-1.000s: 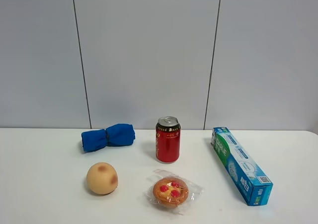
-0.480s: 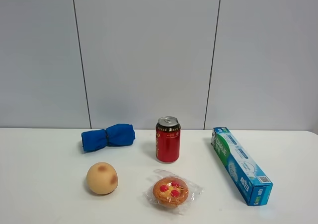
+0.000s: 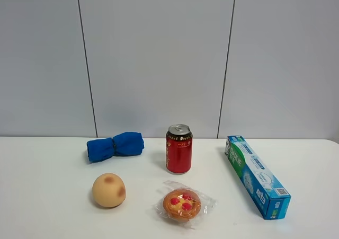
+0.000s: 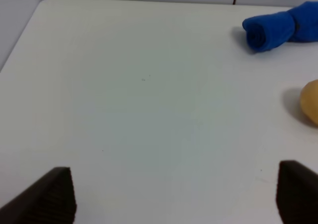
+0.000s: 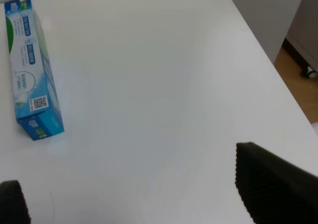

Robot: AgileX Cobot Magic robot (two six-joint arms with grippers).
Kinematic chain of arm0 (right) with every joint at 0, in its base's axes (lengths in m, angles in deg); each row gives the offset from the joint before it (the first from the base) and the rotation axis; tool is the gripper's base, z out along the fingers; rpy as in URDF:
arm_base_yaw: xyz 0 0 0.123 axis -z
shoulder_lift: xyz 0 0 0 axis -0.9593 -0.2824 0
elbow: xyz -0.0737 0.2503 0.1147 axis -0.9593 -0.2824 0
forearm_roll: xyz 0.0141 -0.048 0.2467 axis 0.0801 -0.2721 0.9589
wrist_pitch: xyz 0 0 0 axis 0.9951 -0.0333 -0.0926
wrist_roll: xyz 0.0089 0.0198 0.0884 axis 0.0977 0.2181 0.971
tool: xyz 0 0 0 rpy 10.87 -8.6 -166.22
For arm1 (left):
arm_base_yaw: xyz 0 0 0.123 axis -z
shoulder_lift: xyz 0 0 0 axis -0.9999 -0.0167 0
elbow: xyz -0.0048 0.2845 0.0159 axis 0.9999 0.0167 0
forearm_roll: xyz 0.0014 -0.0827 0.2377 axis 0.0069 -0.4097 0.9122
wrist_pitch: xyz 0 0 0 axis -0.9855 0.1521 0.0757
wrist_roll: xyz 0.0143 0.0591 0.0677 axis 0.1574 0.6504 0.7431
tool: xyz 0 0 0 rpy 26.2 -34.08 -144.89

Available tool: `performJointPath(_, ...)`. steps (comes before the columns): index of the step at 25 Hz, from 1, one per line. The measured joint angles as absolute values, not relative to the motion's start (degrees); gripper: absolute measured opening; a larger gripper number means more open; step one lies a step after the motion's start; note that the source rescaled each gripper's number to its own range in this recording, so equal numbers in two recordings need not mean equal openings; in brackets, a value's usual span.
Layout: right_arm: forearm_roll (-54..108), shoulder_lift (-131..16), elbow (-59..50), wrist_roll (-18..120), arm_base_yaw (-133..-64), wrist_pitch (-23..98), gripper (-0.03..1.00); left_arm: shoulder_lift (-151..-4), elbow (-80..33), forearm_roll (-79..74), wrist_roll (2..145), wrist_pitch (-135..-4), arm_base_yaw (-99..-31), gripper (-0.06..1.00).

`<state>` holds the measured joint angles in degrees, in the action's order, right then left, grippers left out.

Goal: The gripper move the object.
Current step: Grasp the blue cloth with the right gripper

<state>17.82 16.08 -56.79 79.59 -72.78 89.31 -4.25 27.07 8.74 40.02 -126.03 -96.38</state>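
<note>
Both arms wait short of the goods. The left end effector (image 4: 174,199) hangs over the bare tabletop (image 4: 149,85) with its two dark fingertips spread wide and nothing between them. The right end effector (image 5: 141,194) is likewise spread and empty, near the tabletop's right-hand edge. Neither shows in the high view, so how far above the surface they sit is hard to judge.

The task names no single item, so the first hazard is closing on the wrong one. Nearest the front, the wrapped pastry (image 3: 182,204) lies in loose clear film that would probably slip or crumple under a pinch. Beside it the peach (image 3: 109,190) is round and could roll off a glancing touch. The long box (image 3: 257,175) would likely swing if taken by one end. Further back, the upright can (image 3: 179,150) stands just behind the pastry, and an arm reaching past could tip it. The rolled blue cloth (image 3: 115,146) by the wall is soft and may sag or unroll.

Every candidate lies well apart from both end effectors. The peach and the cloth are ahead of the left one, toward the middle of the tabletop. The box is ahead of the right one, also toward the middle, with open tabletop between.
</note>
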Motion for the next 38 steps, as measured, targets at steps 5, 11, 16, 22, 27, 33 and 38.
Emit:
performJointPath(5,17.8,16.1,-56.8,79.6,-72.8,89.3,0.88,-4.3,27.1,8.7,40.0,-126.0,-96.4,1.0)
performJointPath(11,18.1,16.1,-56.8,79.4,-72.8,89.3,0.88,-4.3,27.1,8.7,40.0,-126.0,-96.4,1.0)
performJointPath(16,22.1,16.1,-55.1,73.3,-72.8,86.9,0.88,-4.3,27.1,8.7,40.0,-126.0,-96.4,1.0)
performJointPath(22,30.9,12.2,-50.5,60.9,-72.8,85.0,0.88,-4.3,27.1,8.7,40.0,-126.0,-96.4,1.0)
performJointPath(27,40.5,-1.6,-38.9,50.3,-72.8,84.8,0.88,-4.3,27.1,8.7,40.0,-126.0,-96.4,1.0)
performJointPath(33,45.9,-19.2,-24.6,37.4,-72.8,83.7,0.99,-4.3,27.1,8.7,40.0,-126.0,-96.4,1.0)
performJointPath(38,47.9,-31.7,-17.9,35.5,-74.6,83.6,1.0,-4.3,27.1,8.7,40.0,-126.0,-96.4,1.0)
